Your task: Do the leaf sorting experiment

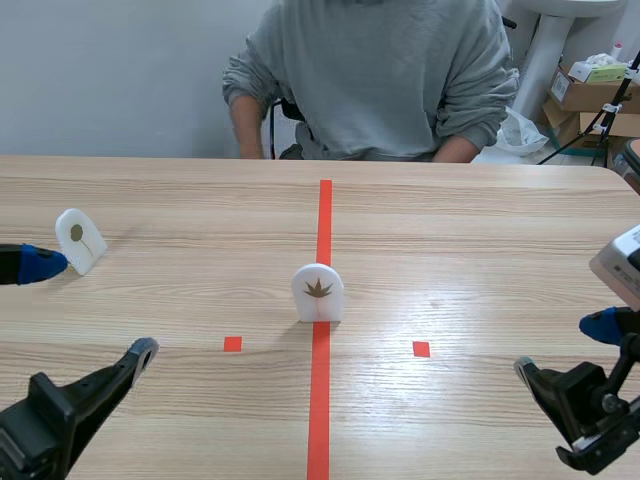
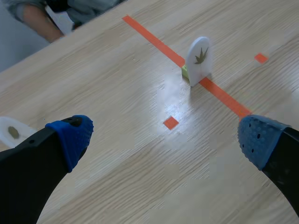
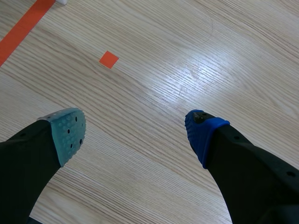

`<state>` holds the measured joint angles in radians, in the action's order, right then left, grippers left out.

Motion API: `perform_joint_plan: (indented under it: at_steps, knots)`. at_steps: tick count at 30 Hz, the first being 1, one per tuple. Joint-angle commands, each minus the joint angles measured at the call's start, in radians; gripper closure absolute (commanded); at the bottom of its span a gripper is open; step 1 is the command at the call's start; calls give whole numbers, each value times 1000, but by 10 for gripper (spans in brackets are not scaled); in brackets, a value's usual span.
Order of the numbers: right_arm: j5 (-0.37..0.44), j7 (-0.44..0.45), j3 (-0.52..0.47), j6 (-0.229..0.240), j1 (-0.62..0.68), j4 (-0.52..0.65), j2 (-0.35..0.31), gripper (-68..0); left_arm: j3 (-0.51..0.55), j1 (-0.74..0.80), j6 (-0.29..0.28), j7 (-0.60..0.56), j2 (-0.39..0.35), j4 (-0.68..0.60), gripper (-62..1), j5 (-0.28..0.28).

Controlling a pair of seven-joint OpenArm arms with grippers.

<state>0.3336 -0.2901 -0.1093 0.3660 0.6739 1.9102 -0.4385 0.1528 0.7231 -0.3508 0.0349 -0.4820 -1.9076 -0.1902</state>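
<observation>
Left gripper [image 2: 163,135] and right gripper [image 3: 135,133] stand released, empty; centre leaf card [image 1: 318,292] awaits sorting, probably requiring a grasp.

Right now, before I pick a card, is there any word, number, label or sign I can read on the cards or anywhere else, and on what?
No readable text anywhere.
Centre card: only a pointed brown leaf picture, no words.
Left card: only a round leaf picture, no words.
Cardboard boxes in the background: any print is too small to read.
</observation>
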Motion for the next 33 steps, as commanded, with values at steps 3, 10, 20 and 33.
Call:
perform_joint_plan:
  at_steps: [3,10,20,33]
  knots:
    - [10,14,-8,1,-9,12,-10,-441,-15,-92,-97,-8,-3,47,-623,0]
    - [10,14,-8,1,-9,12,-10,-441,-166,-337,-193,-12,-61,240,-623,21]
    - [10,15,-8,1,-9,12,-10,-441,-520,-801,-198,-53,-10,674,-623,107]
    - [10,15,-8,1,-9,12,-10,-441,-683,-1075,-191,-91,212,1072,-623,218]
